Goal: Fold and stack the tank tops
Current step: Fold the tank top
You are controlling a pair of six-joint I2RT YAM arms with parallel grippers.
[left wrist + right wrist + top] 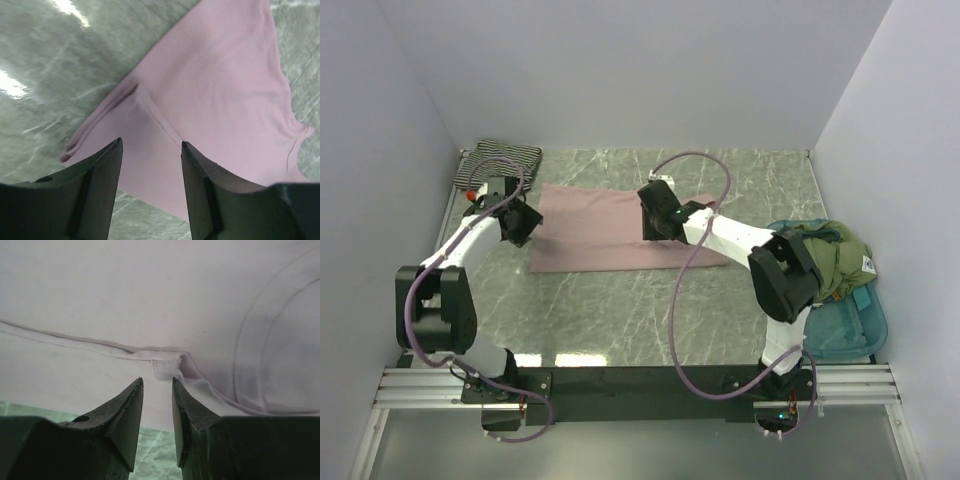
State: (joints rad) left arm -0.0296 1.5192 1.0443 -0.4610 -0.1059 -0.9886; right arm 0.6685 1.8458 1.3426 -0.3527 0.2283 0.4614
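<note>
Mauve-pink tank top (pixel 610 240), thin soft knit, lies spread flat near the middle of the grey-green marbled desk (pixel 620 320). Its long side runs left to right. From above the outline is roughly rectangular, with the near-left corner splayed outward a little.

Black-and-white striped tank top (pixel 500 158) is folded into a small pad at the far-left corner of the desk. It sits just beyond the pink top's far-left corner; cannot tell whether the two touch.

Left fingers (pixel 523 228) sit at the pink top's left edge. In the left wrist view these fingers (pixel 116 152) are spread wide with nothing between them, and pink cloth (pixel 215 90) fills the gap below. A raised seam or crease runs diagonally across the fabric under the tips. Bare desk shows to the left, with bright glare patches.

Right fingers (pixel 658 228) sit over the right part of the pink top. In the right wrist view these fingers (pixel 136 395) are parted by a narrow gap and pinch nothing. The tips are close over a hem where a short stitched tab folds back. The cloth (pixel 150 300) looks paler here, with curved seam lines at the right. A sliver of green desk shows low between the fingers.

Teal plastic tray (pixel 850 335) sits at the desk's right edge. It holds a heap of olive-green cloth (pixel 832 258) with a small white tag. The right arm's dark elbow joint stands in front of the heap's left side.
</note>
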